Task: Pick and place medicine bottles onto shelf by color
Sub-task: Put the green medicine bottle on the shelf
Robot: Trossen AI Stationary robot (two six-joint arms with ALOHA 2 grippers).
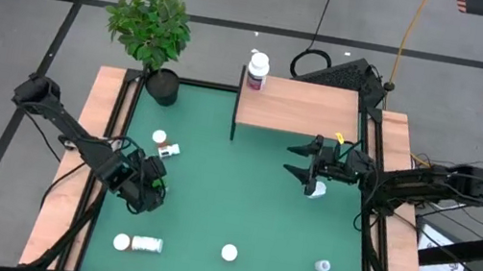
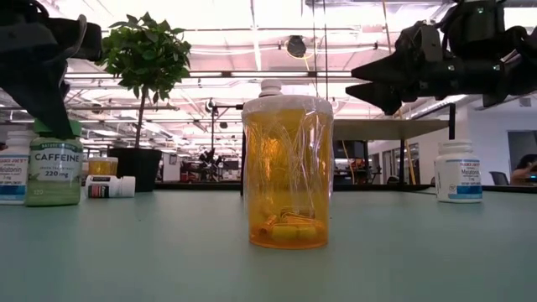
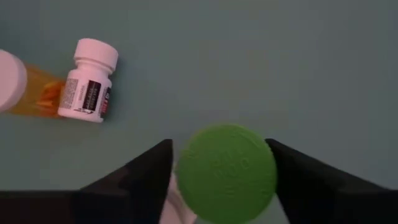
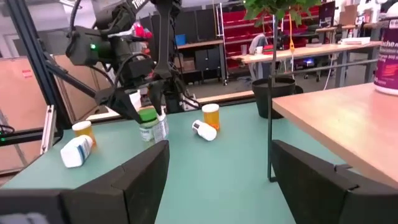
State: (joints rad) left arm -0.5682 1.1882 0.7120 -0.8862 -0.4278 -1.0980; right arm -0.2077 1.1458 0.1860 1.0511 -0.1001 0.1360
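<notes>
Green-cap bottle [image 3: 226, 173] upright on mat [image 1: 242, 194], L side, between fingers of left gripper [image 1: 148, 187]; fingers straddling cap, slim gaps each side in wrist view, can't tell if touching yet. In low view reads CAFFEINE [image 2: 54, 172], with white bottle [image 2: 13, 172] just beside. Near it toward plant [image 1: 152, 26]: orange vial [image 1: 160, 139] upright, small white bottle [image 3: 88, 82] lying on side next to it. Front L: white-cap bottle [image 1: 121, 242] upright and another [image 1: 146, 244] lying down, touching or nearly. Front centre: orange vial w/ white cap [image 2: 287, 168], upright. Front R: small bottle [image 1: 324, 265]. On shelf [image 1: 299, 109], back L corner: one white bottle w/ pink band [image 1: 257, 72]. Right gripper [image 1: 300, 162] hovering mid-air by shelf front edge, fingers wide apart, empty; white bottle [image 1: 315, 190] on mat just under.
</notes>
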